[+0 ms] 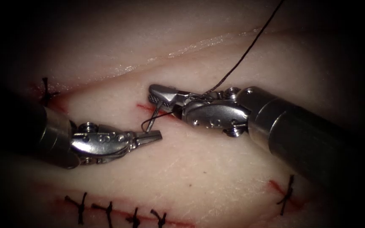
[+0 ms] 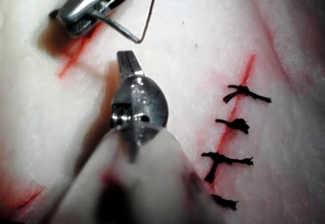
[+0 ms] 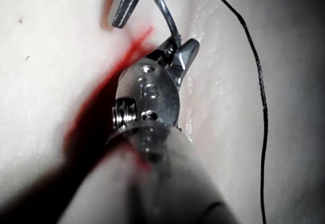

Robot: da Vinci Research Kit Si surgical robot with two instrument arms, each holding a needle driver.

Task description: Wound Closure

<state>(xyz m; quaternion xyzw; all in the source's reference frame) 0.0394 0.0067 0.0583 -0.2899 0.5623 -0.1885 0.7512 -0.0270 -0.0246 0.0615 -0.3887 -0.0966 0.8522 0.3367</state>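
Along the bottom edge of the endoscope view runs a closed cut with a row of stitches (image 1: 108, 209); one more stitch (image 1: 287, 190) sits at lower right, and another at the left edge.

Mid-frame, the left tool (image 1: 151, 136) comes in from the left with its jaws closed on nothing. Just above and right of its tip, the right tool (image 1: 159, 96) clamps the needle (image 1: 153, 115) away from its thread end — that end hangs down from the jaws toward the left tool, free of the tissue (image 1: 199, 169) over a short open cut (image 1: 146, 107). The thread (image 1: 250, 46) rises to the upper right.

Risk, as I judge it: the needle could swivel in the jaws, or the thread could snag on the right tool's wrist.
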